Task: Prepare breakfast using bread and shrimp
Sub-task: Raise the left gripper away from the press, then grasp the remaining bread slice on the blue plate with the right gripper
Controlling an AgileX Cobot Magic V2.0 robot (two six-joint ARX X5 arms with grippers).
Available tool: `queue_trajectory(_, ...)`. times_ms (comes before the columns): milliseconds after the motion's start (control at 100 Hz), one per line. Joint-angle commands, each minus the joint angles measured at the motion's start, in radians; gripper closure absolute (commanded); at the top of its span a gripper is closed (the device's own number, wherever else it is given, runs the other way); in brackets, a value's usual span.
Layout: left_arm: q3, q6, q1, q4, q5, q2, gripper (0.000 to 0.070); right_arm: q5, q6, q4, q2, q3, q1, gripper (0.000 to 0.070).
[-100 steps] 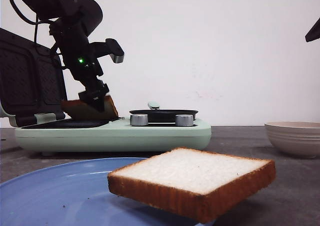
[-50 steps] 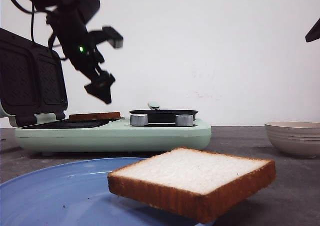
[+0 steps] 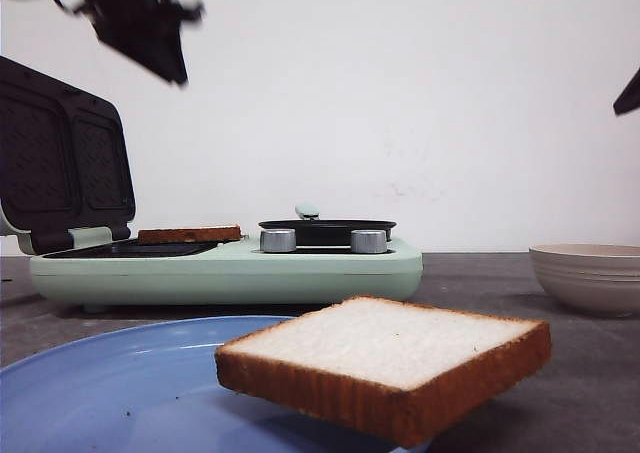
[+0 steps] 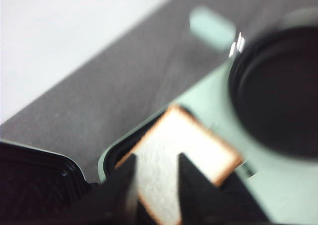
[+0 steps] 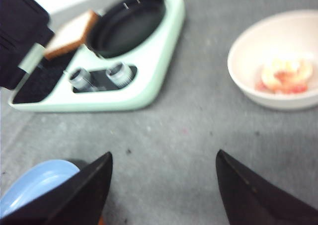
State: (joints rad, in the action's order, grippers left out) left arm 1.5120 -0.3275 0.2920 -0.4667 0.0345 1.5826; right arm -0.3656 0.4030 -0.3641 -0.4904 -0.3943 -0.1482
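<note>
One slice of bread [image 3: 190, 234] lies flat on the grill plate of the mint-green breakfast maker [image 3: 230, 268]. It also shows in the left wrist view [image 4: 198, 145] and the right wrist view [image 5: 69, 34]. The second slice [image 3: 385, 363] lies on the blue plate [image 3: 110, 383] in front. My left gripper [image 3: 165, 58] is high above the grill, open and empty [image 4: 156, 158]. My right gripper [image 5: 164, 154] is wide open and empty over bare table. Pink-orange shrimp [image 5: 285, 76] lies in the cream bowl [image 5: 238, 46].
The maker's dark lid [image 3: 60, 163] stands open at the left. A black pan [image 3: 327, 230] sits on the maker's right half behind two silver knobs [image 3: 278, 240]. The bowl [image 3: 590, 273] stands at the right on the grey table [image 5: 198, 120].
My left gripper let go of the bread slice, which now lies flat on the grill plate. The gripper has risen up and left. The right arm has moved slightly lower.
</note>
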Motion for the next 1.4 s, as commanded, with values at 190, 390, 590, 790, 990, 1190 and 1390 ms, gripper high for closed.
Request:
queue_trajectory(190,0.02,0.216,-0.012,-0.171,0.071,-0.219,0.0688,-0.118,0.133,0.01,-0.013,-0.013,-0.011,0.0295)
queue_trajectory(390,0.019,0.307,-0.002,-0.261,0.188,-0.432,0.0687,-0.31,0.174,-0.037,-0.119,-0.013,-0.061,0.0298)
queue_trajectory(590,0.018,0.314,0.076,-0.349,0.172,-0.609,0.0687,-0.323,0.174,-0.065,-0.286,-0.013,-0.13,0.0292)
queue_trajectory(790,0.016,0.303,0.108,-0.464,0.166,-0.727,0.0688,-0.371,0.173,-0.015,-0.492,-0.013,-0.209,0.0282)
queue_trajectory(990,0.016,0.286,0.108,-0.545,0.164,-0.817,0.0688,-0.366,0.162,0.085,-0.664,-0.013,-0.261,0.0282)
queue_trajectory(1190,0.016,0.282,0.108,-0.586,0.165,-0.884,0.0688,-0.366,0.213,0.217,-0.747,-0.013,-0.269,0.0283)
queue_trajectory(1390,0.016,0.267,0.108,-0.62,0.164,-0.904,0.0688,-0.369,0.265,0.286,-0.757,-0.013,-0.269,0.0672)
